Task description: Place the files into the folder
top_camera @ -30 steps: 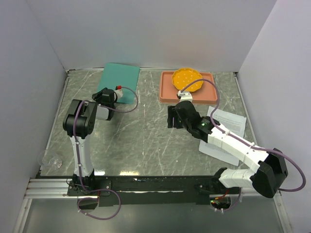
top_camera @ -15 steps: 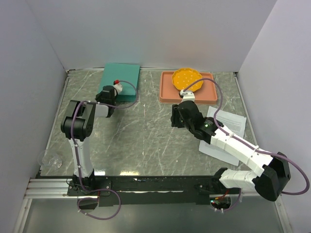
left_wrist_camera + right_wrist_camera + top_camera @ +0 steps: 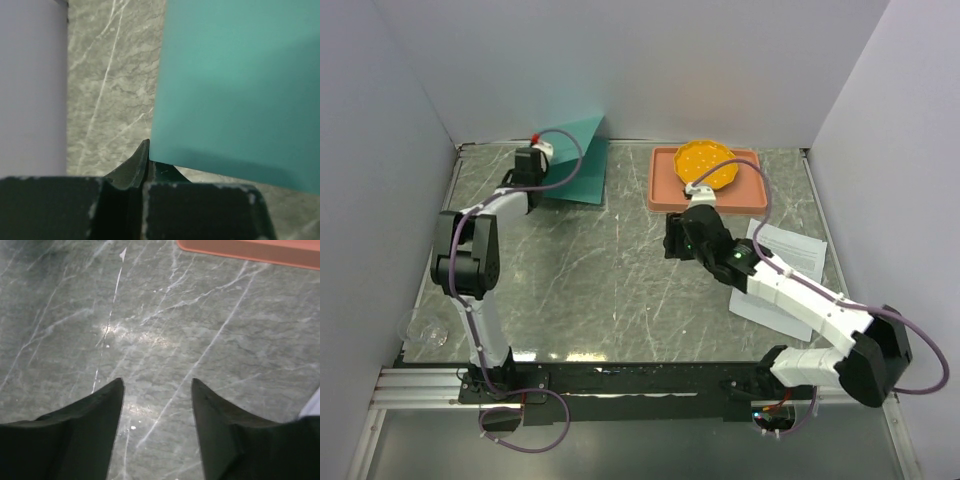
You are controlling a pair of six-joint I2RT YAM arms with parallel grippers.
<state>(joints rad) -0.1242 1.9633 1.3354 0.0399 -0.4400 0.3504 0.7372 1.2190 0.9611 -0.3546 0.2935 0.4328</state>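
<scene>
Left of the tray (image 3: pixel 665 205), at the far edge of the table (image 3: pixel 620 280), the left gripper (image 3: pixel 149 161) is seen clamped shut on the thin edge of the teal folder (image 3: pixel 240 85). The pinched sheet is held between the two dark fingertips, close to one of its corners. That side of the folder is raised and tilted off the marble surface, while the cover's side nearer the tray is raised higher. The right gripper (image 3: pixel 157 390) is held with its fingers spread apart and nothing between them, only bare table being seen in the gap. It is poised just in front of the tray's near rim, towards its left end. A yellow dish (image 3: pixel 708 160) is carried in the tray. The files (image 3: pixel 798 250) are found lying flat in front of the tray's right end, partly covered by the right arm.
</scene>
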